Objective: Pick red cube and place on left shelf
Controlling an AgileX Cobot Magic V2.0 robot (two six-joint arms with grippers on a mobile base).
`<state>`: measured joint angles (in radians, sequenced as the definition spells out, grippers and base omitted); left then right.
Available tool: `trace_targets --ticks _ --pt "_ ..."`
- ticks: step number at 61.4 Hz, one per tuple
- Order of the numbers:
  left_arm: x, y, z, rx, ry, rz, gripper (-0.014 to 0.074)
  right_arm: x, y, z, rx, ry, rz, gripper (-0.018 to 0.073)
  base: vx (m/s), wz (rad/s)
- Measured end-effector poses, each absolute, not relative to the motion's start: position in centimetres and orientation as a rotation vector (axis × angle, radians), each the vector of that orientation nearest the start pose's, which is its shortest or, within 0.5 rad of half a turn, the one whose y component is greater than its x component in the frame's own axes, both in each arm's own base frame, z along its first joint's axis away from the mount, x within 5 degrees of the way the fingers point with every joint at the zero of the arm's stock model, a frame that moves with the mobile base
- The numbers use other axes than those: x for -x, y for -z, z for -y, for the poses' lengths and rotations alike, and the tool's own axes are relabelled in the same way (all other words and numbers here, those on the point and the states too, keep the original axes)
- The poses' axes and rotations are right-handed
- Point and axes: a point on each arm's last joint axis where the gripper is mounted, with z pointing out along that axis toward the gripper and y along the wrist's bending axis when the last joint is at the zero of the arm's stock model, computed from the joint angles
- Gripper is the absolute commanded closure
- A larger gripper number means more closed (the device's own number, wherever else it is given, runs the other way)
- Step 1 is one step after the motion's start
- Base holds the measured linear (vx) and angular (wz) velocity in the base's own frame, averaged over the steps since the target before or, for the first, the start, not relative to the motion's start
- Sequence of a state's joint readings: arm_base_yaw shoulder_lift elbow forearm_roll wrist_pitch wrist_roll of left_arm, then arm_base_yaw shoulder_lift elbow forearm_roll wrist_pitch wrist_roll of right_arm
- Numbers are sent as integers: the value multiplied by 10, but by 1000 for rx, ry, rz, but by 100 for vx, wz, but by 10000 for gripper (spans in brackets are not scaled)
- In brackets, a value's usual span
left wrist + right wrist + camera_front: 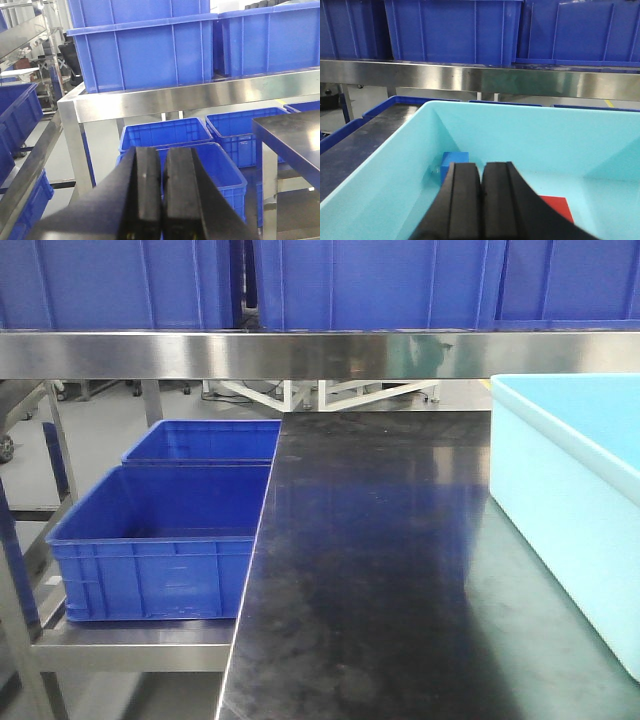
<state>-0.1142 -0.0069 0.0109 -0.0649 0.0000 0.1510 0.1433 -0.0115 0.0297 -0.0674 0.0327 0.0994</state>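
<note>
The red cube (557, 206) lies on the floor of the light-blue bin (395, 165), partly hidden behind my right gripper (481, 172), which hangs above the bin with its jaws shut and nothing between them. A blue cube (451, 161) sits in the bin's far-left corner. My left gripper (161, 157) is shut and empty, out to the left, pointing level towards the blue crates (220, 170) of the left shelf (175, 97). In the front view the steel shelf rail (250, 353) runs across the top; neither gripper shows there.
A glossy black-topped table (380, 570) fills the middle of the front view, with the light-blue bin (570, 500) on its right side. Two blue crates (160, 540) sit on the lower shelf tier at left. More blue crates (370, 280) stand on the upper tier.
</note>
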Motion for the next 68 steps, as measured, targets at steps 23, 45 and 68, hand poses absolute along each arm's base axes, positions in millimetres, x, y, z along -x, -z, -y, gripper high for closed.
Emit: trace_targets --ticks 23,45,68 --pt "-56 -210 6 -149 23 -1480 491 -56 -207 -8 83 -144 -1476 503 0 0" --pt "-56 -210 6 -149 23 -1480 491 -88 -300 -13 84 -141 -1513 503 -1 -4" --pt "-56 -210 6 -149 23 -1480 491 -156 -337 -16 133 2 -2029 482 0 0"
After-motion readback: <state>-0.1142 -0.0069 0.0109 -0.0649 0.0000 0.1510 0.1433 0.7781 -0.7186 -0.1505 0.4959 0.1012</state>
